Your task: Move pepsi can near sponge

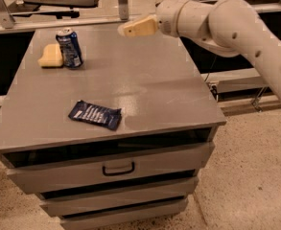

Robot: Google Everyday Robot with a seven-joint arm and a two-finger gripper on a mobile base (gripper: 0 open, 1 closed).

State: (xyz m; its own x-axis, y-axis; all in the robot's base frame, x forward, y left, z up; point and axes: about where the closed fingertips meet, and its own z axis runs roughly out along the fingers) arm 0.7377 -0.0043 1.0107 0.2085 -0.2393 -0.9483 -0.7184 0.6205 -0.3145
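The pepsi can (70,48), dark blue with a silver top, stands upright at the back left of the grey cabinet top (145,80). The pale yellow sponge (51,55) lies right beside it on its left, touching or almost touching. My gripper (139,24) hangs above the back middle of the top, well to the right of the can and clear of it. It is open and holds nothing. One tan finger (137,28) points left toward the can.
A flat dark blue snack packet (95,114) lies near the front of the top. The cabinet has drawers below with a handle (118,168). Shelving and a rail run behind the cabinet. My arm (245,28) reaches in from the right.
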